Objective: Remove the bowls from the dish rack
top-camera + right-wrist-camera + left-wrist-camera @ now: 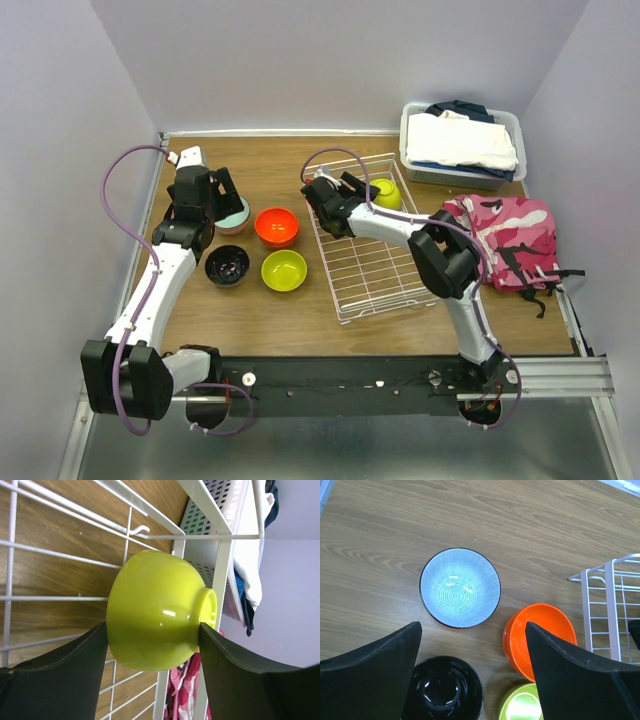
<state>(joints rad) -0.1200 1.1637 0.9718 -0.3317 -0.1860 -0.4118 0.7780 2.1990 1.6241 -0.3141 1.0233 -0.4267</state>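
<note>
Your right hand [152, 627] clasps the dish rack's [220, 580] last lime-green bowl [150, 605], pads touching both sides. Lift it clear next. Your left hand [473, 626] hangs wide open, empty.

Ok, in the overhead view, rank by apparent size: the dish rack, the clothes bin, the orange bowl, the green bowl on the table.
Largest: white wire dish rack.
Next: grey bin of folded clothes.
Last: orange bowl and the lime-green bowl beside it, which look about the same size, so I won't rank them.

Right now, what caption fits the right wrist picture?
Right tool straddles a lime-green bowl tipped on its side in the dish rack.
</note>
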